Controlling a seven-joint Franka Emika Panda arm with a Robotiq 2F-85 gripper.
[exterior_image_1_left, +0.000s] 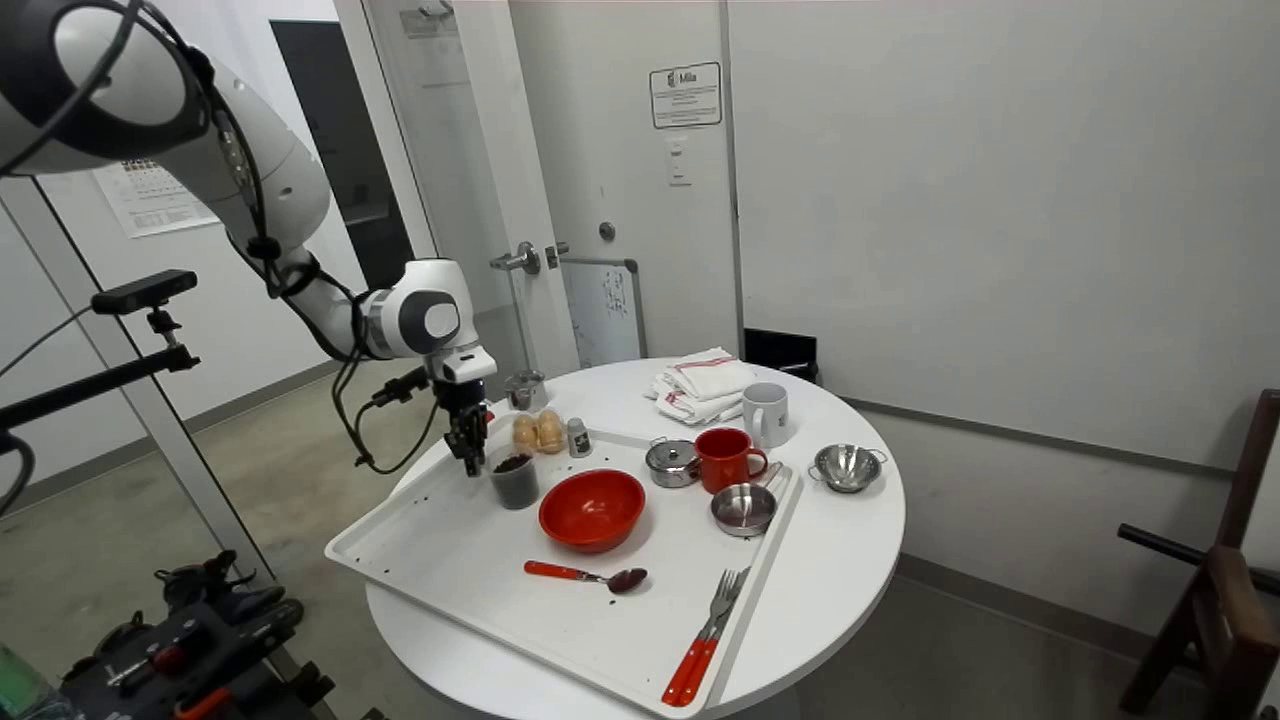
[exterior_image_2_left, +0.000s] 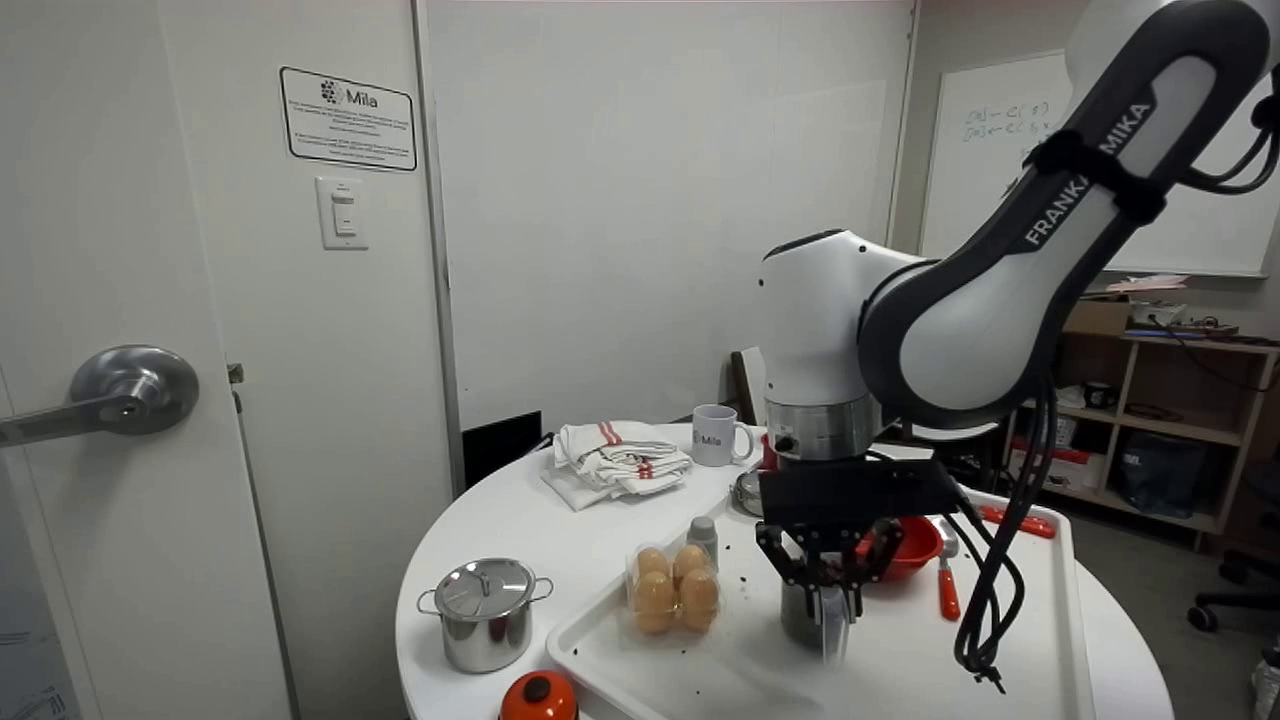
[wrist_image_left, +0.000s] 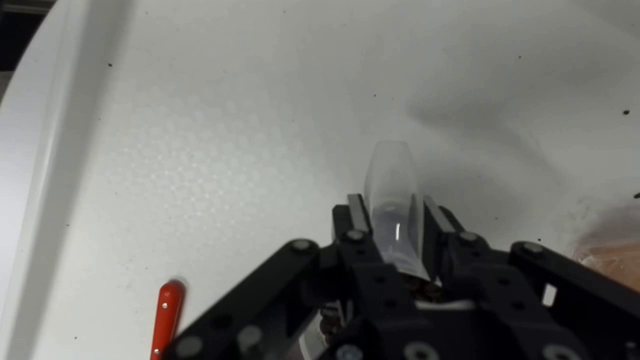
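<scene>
A translucent grey cup stands on the white tray, with dark bean-like pieces inside it. Its clear handle lies between the fingers of my gripper in the wrist view, one pad close against each side, and its tip sticks out beyond them. In an exterior view the gripper points down beside the cup, and the handle hangs below the fingertips. Much of the cup is hidden behind the gripper in the wrist view. A red bowl sits near the cup.
A pack of eggs and a small grey shaker stand near the cup. A red-handled spoon lies on the tray. A red mug, a small lidded pot and a fork and knife are farther off.
</scene>
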